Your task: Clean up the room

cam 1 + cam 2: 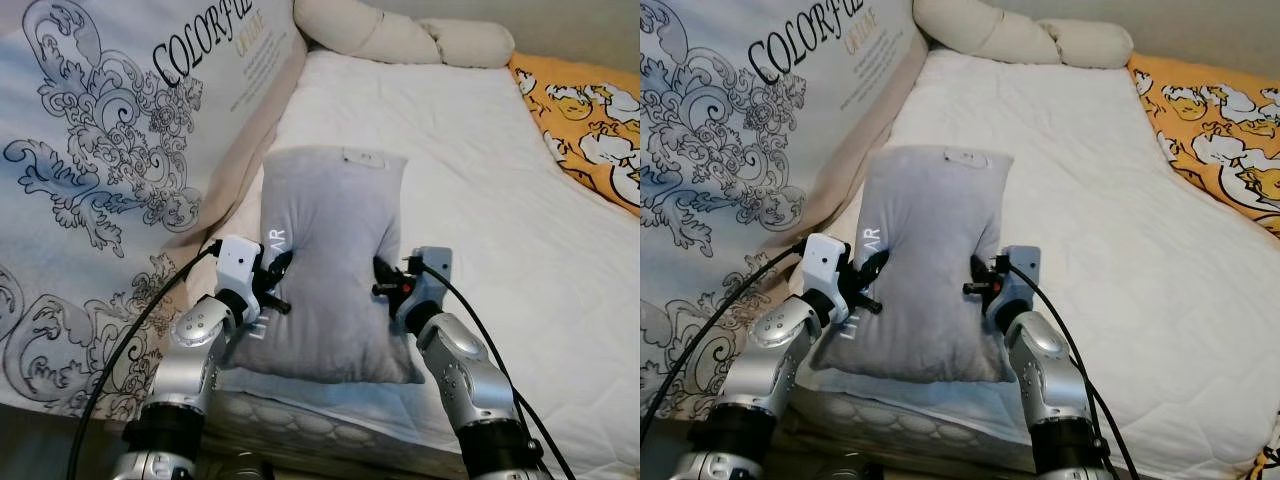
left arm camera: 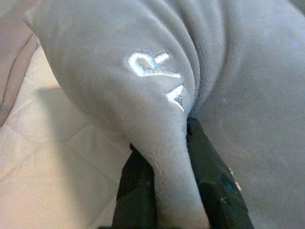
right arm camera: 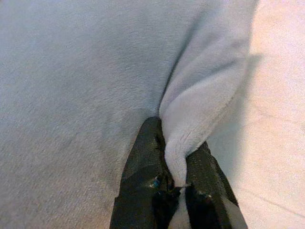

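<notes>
A grey plush pillow (image 1: 325,255) with white embroidered letters lies lengthwise on the white mattress (image 1: 470,170), its near end at the bed's front edge. My left gripper (image 1: 277,272) is shut on a fold of the pillow's left side, and the left wrist view shows the grey fabric (image 2: 167,138) pinched between the black fingers (image 2: 209,167). On the pillow's right side my right gripper (image 1: 385,277) is shut on another fold (image 3: 190,129), squeezed between its fingers (image 3: 143,162). The pillow is drawn in at the waist between both grippers.
A patterned blue-white quilt (image 1: 110,150) with "COLORFUL" lettering rises along the left of the bed. Cream pillows (image 1: 400,35) lie at the head. An orange cartoon-print blanket (image 1: 590,120) covers the far right. The mattress to the right of the pillow is bare.
</notes>
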`<state>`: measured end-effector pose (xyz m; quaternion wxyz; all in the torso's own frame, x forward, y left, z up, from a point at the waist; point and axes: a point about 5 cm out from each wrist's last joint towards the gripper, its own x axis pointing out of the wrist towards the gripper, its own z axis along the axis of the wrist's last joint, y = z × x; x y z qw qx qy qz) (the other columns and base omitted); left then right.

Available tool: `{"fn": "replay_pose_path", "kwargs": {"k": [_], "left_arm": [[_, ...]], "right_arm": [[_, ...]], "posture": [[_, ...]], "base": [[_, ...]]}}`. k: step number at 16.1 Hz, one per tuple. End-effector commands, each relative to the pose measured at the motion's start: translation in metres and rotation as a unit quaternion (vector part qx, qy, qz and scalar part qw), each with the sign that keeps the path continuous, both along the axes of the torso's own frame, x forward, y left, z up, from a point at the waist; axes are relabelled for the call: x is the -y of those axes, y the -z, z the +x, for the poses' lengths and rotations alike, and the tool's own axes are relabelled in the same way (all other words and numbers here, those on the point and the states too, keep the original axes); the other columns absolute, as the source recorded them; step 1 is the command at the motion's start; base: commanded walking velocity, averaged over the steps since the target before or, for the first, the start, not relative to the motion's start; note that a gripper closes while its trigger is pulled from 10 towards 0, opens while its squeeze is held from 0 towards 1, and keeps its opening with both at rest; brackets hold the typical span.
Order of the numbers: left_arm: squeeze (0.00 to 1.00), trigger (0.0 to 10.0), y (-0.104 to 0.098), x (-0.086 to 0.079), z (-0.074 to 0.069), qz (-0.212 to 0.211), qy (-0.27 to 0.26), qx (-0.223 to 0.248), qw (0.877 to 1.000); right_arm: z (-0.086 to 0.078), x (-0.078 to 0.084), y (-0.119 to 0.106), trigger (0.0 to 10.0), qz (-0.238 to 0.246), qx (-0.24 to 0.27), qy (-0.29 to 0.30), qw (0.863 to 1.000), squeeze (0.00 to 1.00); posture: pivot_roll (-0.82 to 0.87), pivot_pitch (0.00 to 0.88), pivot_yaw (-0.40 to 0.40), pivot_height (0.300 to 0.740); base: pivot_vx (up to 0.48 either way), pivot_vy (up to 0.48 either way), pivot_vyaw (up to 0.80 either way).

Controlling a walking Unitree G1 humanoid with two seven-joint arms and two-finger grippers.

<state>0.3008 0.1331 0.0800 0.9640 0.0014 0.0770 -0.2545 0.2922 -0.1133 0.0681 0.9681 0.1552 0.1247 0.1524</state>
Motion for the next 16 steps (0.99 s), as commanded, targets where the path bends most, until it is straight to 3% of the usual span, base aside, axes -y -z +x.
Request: {"fn": "replay_pose_path", "kwargs": {"k": [1,13,14,15,16], "left_arm": [[0.0,0.0,-0.008,0.009,0.002,0.0,0.013,0.013,1.0],[0.0,0.0,-0.021,0.012,0.003,0.006,-0.006,0.026,1.0],[0.0,4.7,-0.025,0.012,0.005,0.016,-0.015,0.047,0.999],[0.0,10.0,-0.025,0.011,0.007,0.036,-0.036,0.052,0.997],[0.0,10.0,-0.026,0.009,0.009,0.061,-0.053,0.06,0.995]], "right_arm": [[0.002,0.007,-0.01,0.0,-0.002,0.026,0.025,0.999,0.0],[0.005,0.007,-0.014,0.0,-0.016,0.03,0.046,0.998,0.0],[0.007,0.008,-0.014,6.6,-0.034,0.034,0.055,0.997,0.0],[0.008,0.01,-0.013,10.0,-0.049,0.028,0.073,0.996,0.0],[0.01,0.012,-0.014,10.0,-0.039,0.022,0.083,0.996,0.0]], "posture": [[-0.02,0.0,-0.009,0.74],[-0.02,0.0,-0.008,0.74],[-0.02,0.0,-0.007,0.74],[-0.01,0.0,-0.007,0.74],[0.0,0.0,-0.009,0.74]], "base": [[0.0,0.0,0.0],[0.0,0.0,0.0],[0.0,0.0,0.0],[0.0,0.0,0.0],[0.0,0.0,0.0]]}}
